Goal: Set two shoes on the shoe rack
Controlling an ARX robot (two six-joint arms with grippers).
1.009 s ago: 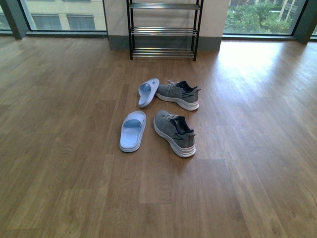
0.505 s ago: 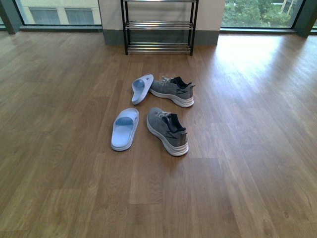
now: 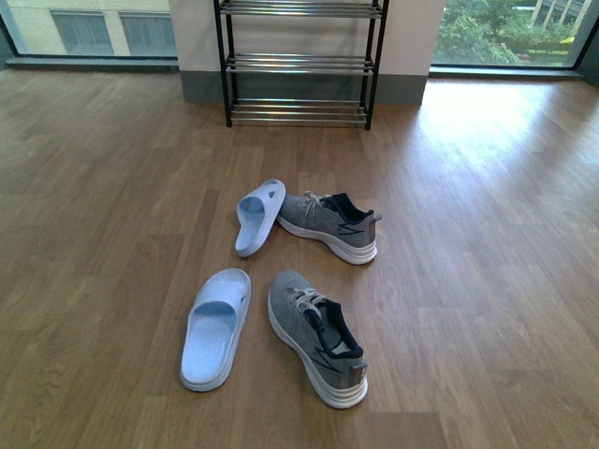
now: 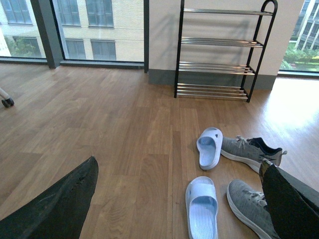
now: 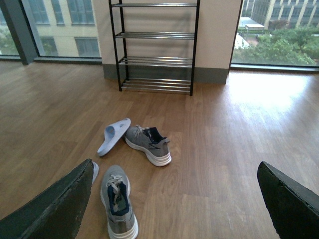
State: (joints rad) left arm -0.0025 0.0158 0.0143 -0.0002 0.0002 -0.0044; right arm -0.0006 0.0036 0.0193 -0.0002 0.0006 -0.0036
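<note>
Two grey knit sneakers lie on the wooden floor. The near sneaker [image 3: 314,337] points away from me, and the far sneaker [image 3: 328,224] lies crosswise behind it. The black shoe rack [image 3: 298,64] with silver bars stands against the far wall with nothing on its visible tiers. In the left wrist view my left gripper [image 4: 178,164] hangs open above the floor, with the near sneaker [image 4: 249,206] by one finger. My right gripper [image 5: 175,164] is open too, with the near sneaker [image 5: 118,201] beside one finger and the far sneaker [image 5: 147,144] beyond. Neither arm shows in the front view.
Two light blue slide slippers lie left of the sneakers. One slipper [image 3: 217,327] lies flat beside the near sneaker, the other slipper [image 3: 259,215] is tipped against the far one. Glass windows [image 3: 89,28] flank the wall behind the rack. A small caster wheel [image 4: 6,101] shows at one edge of the left wrist view.
In the front view the shoes and slippers have grown larger and slid down towards the lower edge. The rack has also grown larger. The shoes themselves lie as before.
</note>
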